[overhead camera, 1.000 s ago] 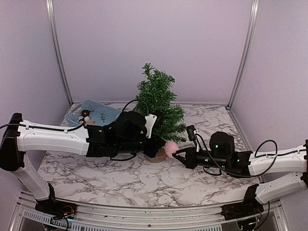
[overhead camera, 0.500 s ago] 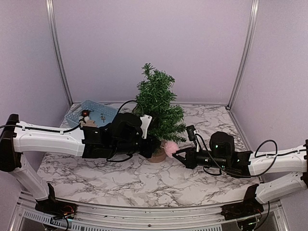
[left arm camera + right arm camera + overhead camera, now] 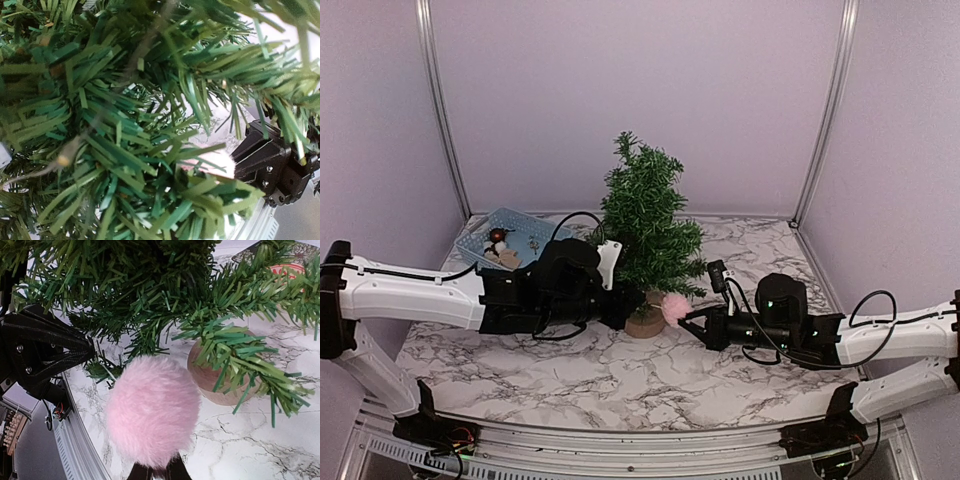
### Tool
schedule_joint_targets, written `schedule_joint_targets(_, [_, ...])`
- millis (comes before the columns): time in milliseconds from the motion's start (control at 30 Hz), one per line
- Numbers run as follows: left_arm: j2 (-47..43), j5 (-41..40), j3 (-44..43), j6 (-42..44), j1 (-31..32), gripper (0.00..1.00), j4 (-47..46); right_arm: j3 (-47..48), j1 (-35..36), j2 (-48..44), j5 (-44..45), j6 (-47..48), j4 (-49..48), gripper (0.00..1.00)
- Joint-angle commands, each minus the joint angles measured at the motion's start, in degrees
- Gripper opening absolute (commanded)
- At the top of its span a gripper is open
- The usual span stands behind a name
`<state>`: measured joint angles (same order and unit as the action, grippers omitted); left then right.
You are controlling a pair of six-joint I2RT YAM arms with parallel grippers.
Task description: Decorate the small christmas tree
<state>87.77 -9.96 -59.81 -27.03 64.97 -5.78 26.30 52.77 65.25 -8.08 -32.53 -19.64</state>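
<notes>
Top cam sits high at the near side of the marble table point(image 3: 620, 385), angled down toward the back wall point(image 3: 640, 90), so the whole setup is in frame. Left wrist cam is jammed right into the tree point(image 3: 645, 215), with blurry needles filling it. Right wrist cam is low and close, facing a pink pompom point(image 3: 152, 410) and the stump point(image 3: 215, 385). All three catch the tree and pompom.

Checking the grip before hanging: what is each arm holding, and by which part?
The right gripper pinches the pink pompom by the edge facing its wrist. The left gripper is shut among the tree branches, holding the pompom's thin string by its end.
</notes>
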Motion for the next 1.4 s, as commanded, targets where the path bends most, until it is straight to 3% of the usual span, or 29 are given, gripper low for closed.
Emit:
schedule_joint_targets(0, [-2.9,1.8,2.5,-1.4,-0.9,0.0,-5.5,1.4,-0.4,-0.2,0.0,0.7,-0.7,0.0])
schedule_joint_targets(233, [-3.6,5.5,4.1,-1.0,-1.0,0.0,-7.9,1.4,-0.4,-0.2,-0.1,0.7,-0.7,0.0])
schedule_joint_targets(633, [-9.0,5.2,12.1,2.6,-1.0,0.0,-9.1,1.3,-0.3,-0.7,0.1,0.8,-0.4,0.0])
schedule_joint_targets(933, [-10.1,4.1,12.0,13.9,-1.0,0.0,-0.9,1.6,-0.4,-0.2,-0.8,1.4,-0.5,0.0])
schedule_joint_targets(1133, [-12.9,3.3,15.5,19.4,-1.0,0.35,-3.2,1.6,-0.4,-0.2,-0.9,1.8,-0.4,0.0])
schedule_joint_targets(1233, [-14.5,2.0,18.1,20.4,-1.0,0.42,-6.7,1.7,-0.3,-0.1,-0.9,1.8,-0.5,0.0])
schedule_joint_targets(1367, [-15.1,-1.3,20.6,20.2,-1.0,0.41,-11.1,1.7,-0.4,-0.1,-0.9,1.9,-0.4,0.0])
